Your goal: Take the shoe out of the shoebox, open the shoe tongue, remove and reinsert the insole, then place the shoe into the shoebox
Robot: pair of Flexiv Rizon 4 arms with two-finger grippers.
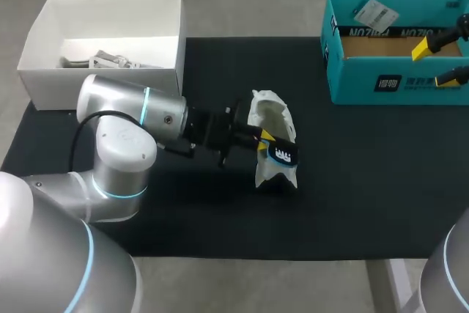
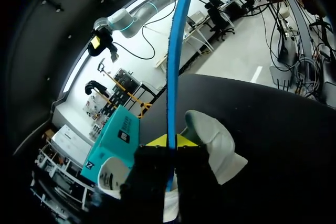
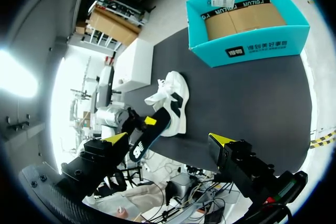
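Note:
A white shoe (image 1: 272, 121) stands upright in the middle of the black mat (image 1: 352, 181). My left gripper (image 1: 264, 141) is at the shoe's opening, shut on a dark blue insole (image 1: 283, 154) that sticks out of the shoe. In the left wrist view the insole (image 2: 176, 66) stands edge-on between the yellow tips of the gripper (image 2: 169, 141), with the shoe (image 2: 218, 142) just beside it. My right gripper (image 1: 434, 65) hovers open in front of the teal shoebox (image 1: 388, 82). From the right wrist, the shoe (image 3: 176, 95) and insole (image 3: 147, 136) lie ahead of the open gripper (image 3: 168, 139).
The teal shoebox (image 3: 247, 22) stands open at the back right of the mat. A white box (image 1: 102, 42) holding small items sits at the back left. The left arm's elbow (image 1: 121, 144) rises over the mat's left side.

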